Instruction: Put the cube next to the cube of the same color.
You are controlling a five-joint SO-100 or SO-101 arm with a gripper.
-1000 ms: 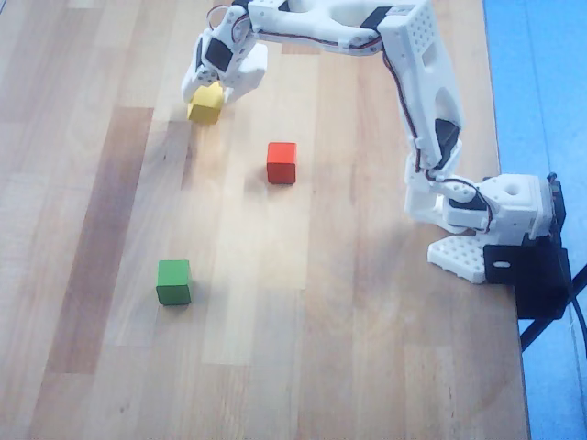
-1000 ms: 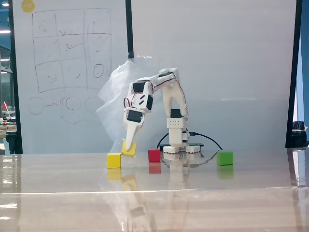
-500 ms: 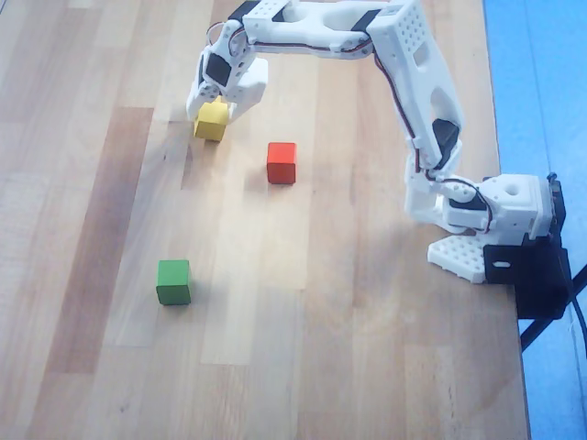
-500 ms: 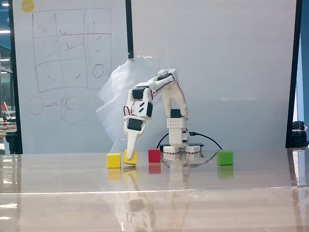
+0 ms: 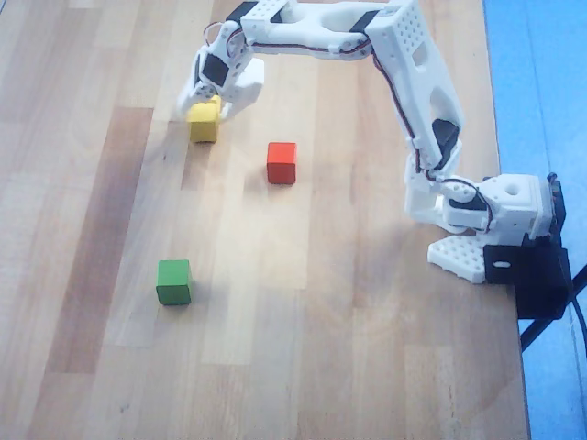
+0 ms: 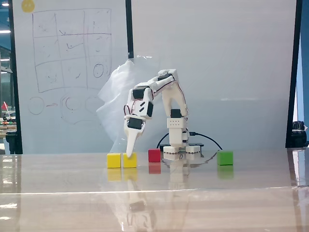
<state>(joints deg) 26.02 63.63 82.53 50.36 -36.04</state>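
Two yellow cubes stand side by side on the table, touching or nearly so. In the fixed view they are the left cube point(image 6: 114, 160) and the right cube point(image 6: 130, 160). In the overhead view one yellow cube point(image 5: 204, 128) shows plainly, and more yellow shows just above it between the jaws; the arm hides the rest. My gripper point(image 5: 213, 108) points down at the cubes, jaws spread wider than a cube. In the fixed view the gripper point(image 6: 129, 154) has its fingertip at the top edge of the right yellow cube, which rests on the table.
A red cube point(image 5: 282, 162) stands right of the yellow ones in the overhead view and shows in the fixed view point(image 6: 154, 155). A green cube point(image 5: 173, 281) lies toward the front left, at the right in the fixed view point(image 6: 225, 157). The arm's base point(image 5: 500, 215) is at the table's right edge.
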